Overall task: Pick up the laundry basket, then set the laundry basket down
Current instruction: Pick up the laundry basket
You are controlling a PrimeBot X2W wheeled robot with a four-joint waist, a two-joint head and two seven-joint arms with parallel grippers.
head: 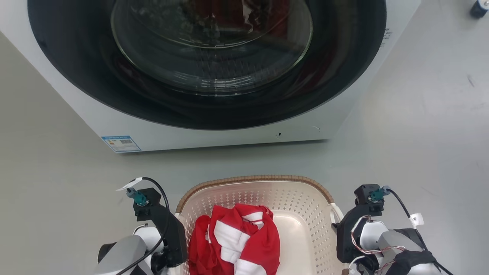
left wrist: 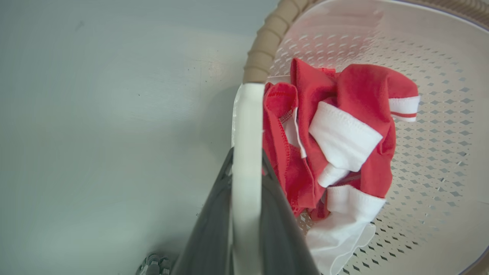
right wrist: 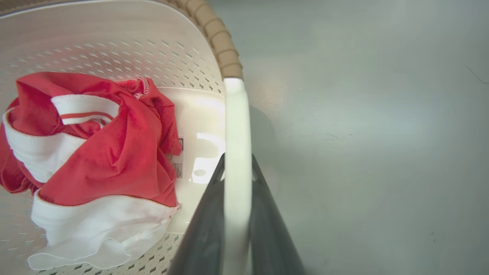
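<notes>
head view: laundry basket (head: 255,178) at 6 o'clock, washer (head: 191,139) at 12. left gripper (left wrist: 247,162) clamps its 9 o'clock white handle (left wrist: 247,114), right gripper (right wrist: 237,162) the 3 o'clock one, evidently to keep the load level. red-and-white garment (head: 233,240) inside. contact with floor (head: 57,172): cannot tell.

The floor (head: 420,145) before me is smooth and pale grey, with a few faint dark scuffs. A white washer (head: 229,135) with a dark round door stands on it, and a small dark object (head: 479,7), too cut off to name, sits well apart at the far right. The laundry basket (head: 256,178) is near the washer's front; I cannot tell whether it rests on the floor.
</notes>
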